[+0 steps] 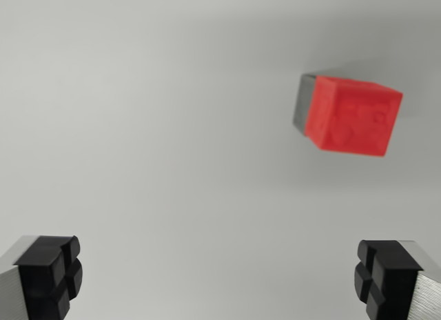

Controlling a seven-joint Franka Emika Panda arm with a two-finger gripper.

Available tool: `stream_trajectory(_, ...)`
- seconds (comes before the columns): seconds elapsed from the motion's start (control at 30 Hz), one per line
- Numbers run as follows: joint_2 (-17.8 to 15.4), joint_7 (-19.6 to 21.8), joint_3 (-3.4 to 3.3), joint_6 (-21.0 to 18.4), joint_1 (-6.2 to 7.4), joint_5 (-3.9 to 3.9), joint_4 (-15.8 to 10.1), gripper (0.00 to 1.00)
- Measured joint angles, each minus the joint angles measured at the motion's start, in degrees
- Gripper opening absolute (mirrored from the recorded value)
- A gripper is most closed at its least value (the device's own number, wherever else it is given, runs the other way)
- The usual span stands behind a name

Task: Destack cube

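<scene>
blurred red cube (353,117) atop a grey cube (302,103).

There is a single view, from a camera mounted on the wrist, looking down past the gripper (217,278) onto a plain pale grey surface (138,127). Its two black rubber-padded fingertips (49,273) frame the bottom corners, set wide apart. The camera sits fairly close to the surface (the picture is slightly blurred). A red plastic cube (353,116), stacked on a grey block (303,103), lies in the wrist view's upper right, seen from above at a slant.
</scene>
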Motion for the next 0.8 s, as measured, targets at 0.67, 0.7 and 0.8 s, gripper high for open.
stream_trajectory(0.67, 4.45, -3.39, -1.90, 5.69, -4.06, 2.01, -0.83, 1.00)
stream_trajectory(0.7, 4.72, -3.60, -2.00, 5.98, -4.29, 2.16, -0.83, 1.00)
stream_trajectory(0.8, 5.72, -4.31, -2.27, 7.01, -5.10, 2.63, -0.80, 1.00)
